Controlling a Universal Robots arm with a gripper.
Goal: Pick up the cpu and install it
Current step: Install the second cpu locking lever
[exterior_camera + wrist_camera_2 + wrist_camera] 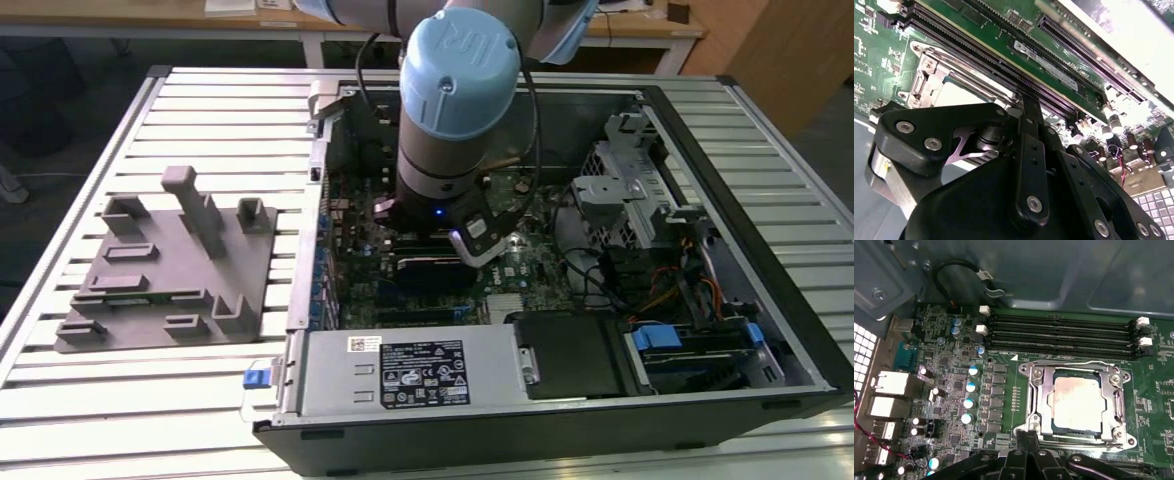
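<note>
The ribbed silver metal work table (80, 400) is carrying everything, and on it the open black desktop computer case (747, 200) is lying on its side with its green motherboard (350, 270) facing up. Toward the exterior view's left of the case, a grey plastic fixture tray with upright posts (174, 270) is sitting on the table, well apart from the arm. The grey robot arm with a pale blue joint cap (459, 70) is reaching down into the case, over the middle of the board. A silver power supply box with a printed label (400, 375) is occupying the near edge of the case.

In the first wrist view, four long black memory slots (1059, 335) are running beside the silver metal socket frame (1034, 390). The small flat square cpu with a silvery top (1076, 399) is lying inside that frame, seated flat in the socket (its pale surface is catching glare). The black gripper (1026, 440) is hanging just beside the frame's edge, apart from the chip and holding nothing. Its fingers are closed.
</note>
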